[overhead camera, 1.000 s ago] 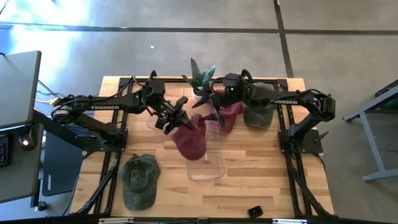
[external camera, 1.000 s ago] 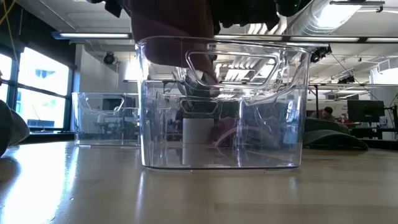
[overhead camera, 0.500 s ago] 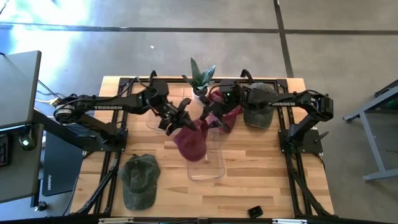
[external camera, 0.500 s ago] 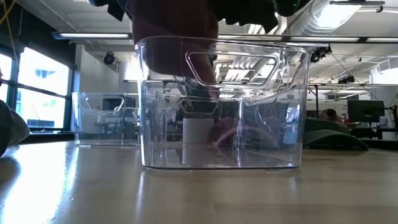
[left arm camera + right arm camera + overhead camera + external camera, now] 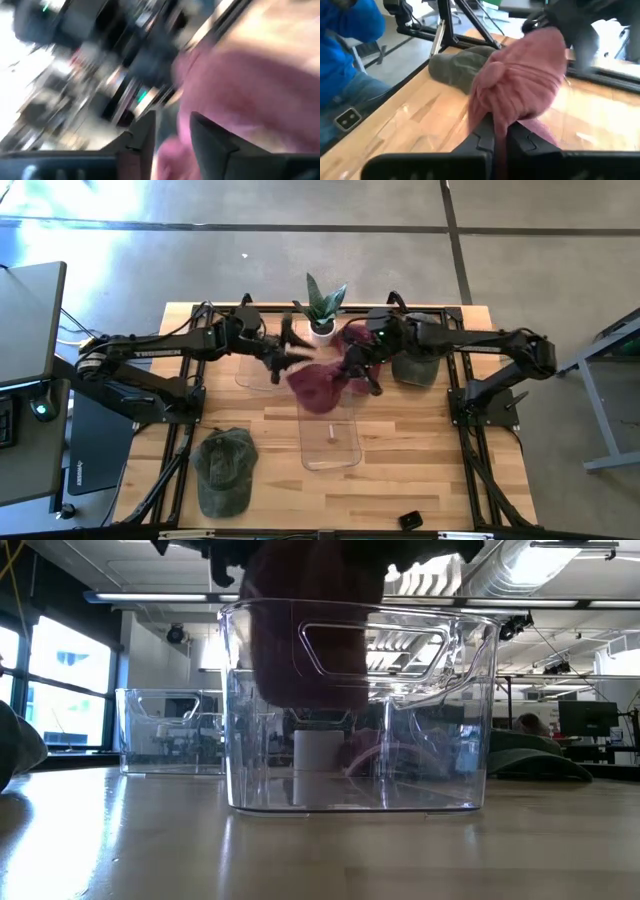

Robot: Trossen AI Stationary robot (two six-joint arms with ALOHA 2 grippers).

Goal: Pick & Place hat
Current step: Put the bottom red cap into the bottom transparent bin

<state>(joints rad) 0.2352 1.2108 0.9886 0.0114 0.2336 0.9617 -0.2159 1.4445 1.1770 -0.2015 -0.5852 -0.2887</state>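
Note:
A maroon hat [image 5: 318, 386] hangs bunched over the far end of the clear bin [image 5: 331, 442]. In the low view its lower part [image 5: 312, 650] reaches down inside the bin's walls [image 5: 470, 720], clear of the bin's floor. My right gripper [image 5: 352, 372] is shut on the hat's right side. My left gripper [image 5: 290, 352] stands just left of the hat with its fingers apart [image 5: 171, 118]; the wrist view shows pink cloth close ahead of them. My right gripper pinches a gathered fold of the hat's cloth [image 5: 501, 116] between its two fingers, coming from the table's right. The hat bulges out beyond the fingertips and hangs lifted, with its lower part inside the bin. My left gripper: whether its open fingers touch the hat cannot be told.
A green hat [image 5: 226, 468] lies near the front left and another [image 5: 414, 362] beneath my right arm. A second maroon hat [image 5: 356, 336] shows by the potted plant [image 5: 322, 304]. A second clear bin [image 5: 170, 730] stands at the far left. A person in blue [image 5: 350, 30] sits beyond the table.
My right gripper has gone toward the front and shut on the maroon hat. My left gripper has opened and drawn back toward the table's far side. The hat has shifted toward the far edge and now hangs lower into the bin.

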